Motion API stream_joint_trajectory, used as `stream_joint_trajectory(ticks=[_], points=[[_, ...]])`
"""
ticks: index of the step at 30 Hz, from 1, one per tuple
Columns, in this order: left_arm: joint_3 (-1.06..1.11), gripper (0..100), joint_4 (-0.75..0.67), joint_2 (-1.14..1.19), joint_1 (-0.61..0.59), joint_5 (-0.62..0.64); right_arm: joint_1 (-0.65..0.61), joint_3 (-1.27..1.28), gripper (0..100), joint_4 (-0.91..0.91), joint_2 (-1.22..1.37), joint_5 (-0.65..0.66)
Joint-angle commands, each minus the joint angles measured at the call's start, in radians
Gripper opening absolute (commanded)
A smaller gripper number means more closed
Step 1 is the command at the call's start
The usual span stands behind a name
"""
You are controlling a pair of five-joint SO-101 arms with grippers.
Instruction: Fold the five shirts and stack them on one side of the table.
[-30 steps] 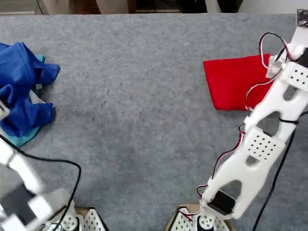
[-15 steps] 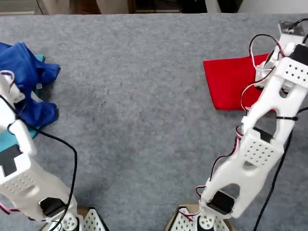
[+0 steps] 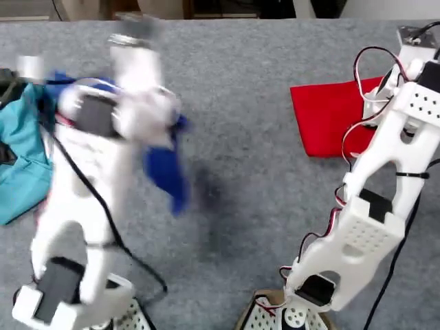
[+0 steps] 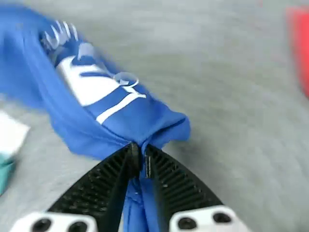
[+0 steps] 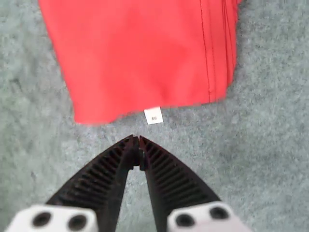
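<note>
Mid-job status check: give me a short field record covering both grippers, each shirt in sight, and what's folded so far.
left gripper: shut on the blue shirt, cloth bunched at the pinch
right gripper: shut, holding nothing, over the table just off the red shirt, at its tagged edge
red shirt: folded, lying flat on the right arm's side
teal shirt: unfolded heap on the left arm's side
blue shirt: unfolded, hanging from the left gripper
folded in sight: one, the red shirt
</note>
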Motion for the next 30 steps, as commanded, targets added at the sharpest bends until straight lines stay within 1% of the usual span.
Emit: stream_joint_trajectory(ticks=[1,3,5,7,9,11,13,15,16,19,22,24,26,28,30], points=[[0.087,2,0.005,-0.071,0.321,-0.020,-0.008,0.058,0.2,0.017,-0.128,0.020],[0.143,4,0.025,-0.073,0.431,-0.074,-0.016,0.105,0.2,0.017,-0.174,0.054],[0.150,10,0.095,-0.073,0.500,-0.097,-0.025,0.151,0.2,0.015,-0.214,0.074],[0.141,20,0.143,-0.073,0.514,-0.068,-0.038,0.194,0.2,0.015,-0.248,0.091],[0.118,26,0.147,-0.087,0.480,-0.002,-0.065,0.231,1.3,0.015,-0.274,0.100],[0.081,27,0.147,-0.139,0.388,0.060,-0.107,0.266,8.0,0.015,-0.298,0.098],[0.051,28,0.147,-0.199,0.293,0.086,-0.162,0.306,17.4,0.015,-0.326,0.098],[0.034,28,0.147,-0.259,0.150,0.089,-0.237,0.354,24.6,0.015,-0.352,0.098],[0.032,28,0.147,-0.292,0.061,0.089,-0.285,0.384,26.0,0.015,-0.366,0.097],[0.092,28,0.147,-0.377,-0.245,0.080,-0.450,0.495,23.8,0.015,-0.389,0.091],[0.226,28,0.144,-0.415,-0.502,-0.029,-0.630,0.633,18.9,0.008,-0.390,0.091],[0.336,28,0.144,-0.415,-0.635,-0.115,-0.734,0.723,15.0,-0.018,-0.390,0.091],[0.466,28,0.109,-0.414,-0.760,-0.183,-0.816,0.803,11.1,-0.068,-0.390,0.089],[0.608,28,0.023,-0.417,-0.862,-0.212,-0.881,0.869,8.1,-0.118,-0.390,0.084],[0.740,28,-0.069,-0.417,-0.957,-0.215,-0.941,0.923,6.9,-0.163,-0.390,0.046]])
